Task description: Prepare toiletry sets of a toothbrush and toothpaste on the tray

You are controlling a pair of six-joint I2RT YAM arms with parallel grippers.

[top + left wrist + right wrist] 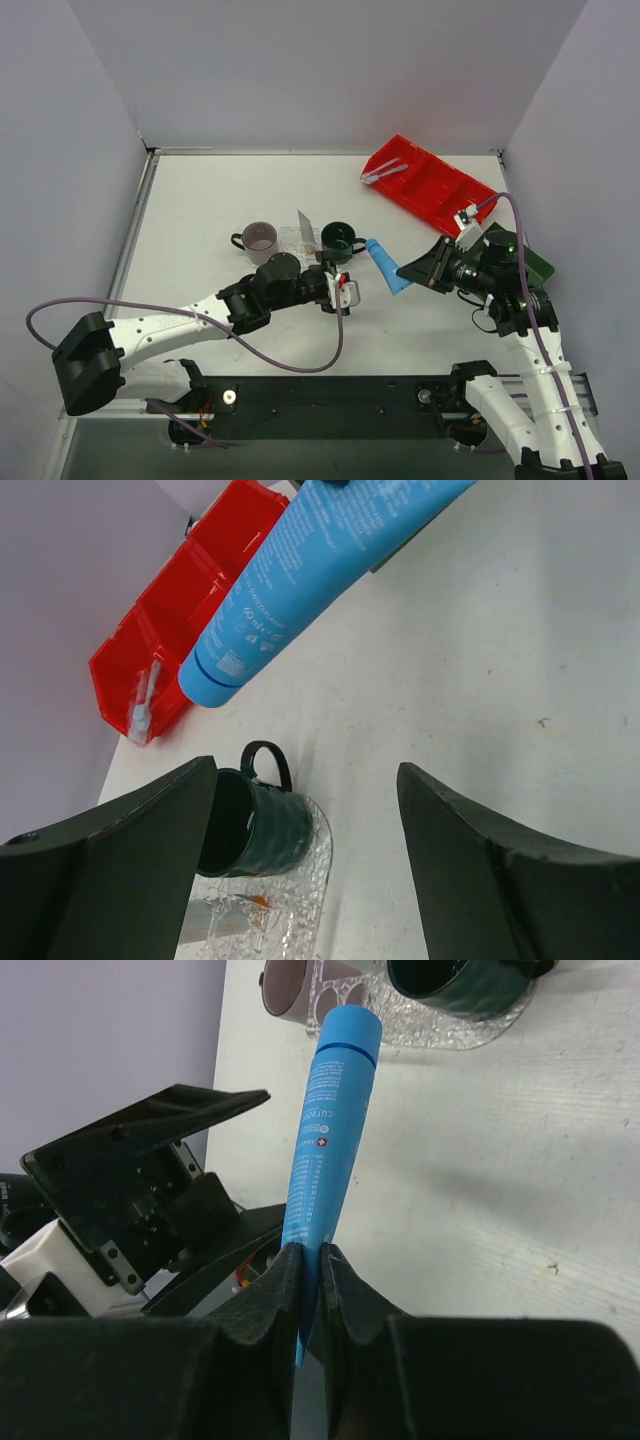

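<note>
Blue tube (300,570) reads "60 ml"; right tool (310,1260) pinches flat end.

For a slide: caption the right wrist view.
Right gripper pinches a blue toothpaste tube by its flat end, cap toward the clear textured tray.

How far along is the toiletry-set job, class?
Done: a dark green mug sits on the clear tray. In hand: the right gripper pinches the blue tube, off the tray. To do: toothbrushes lie in the red bin; the left gripper is open, empty.
</note>
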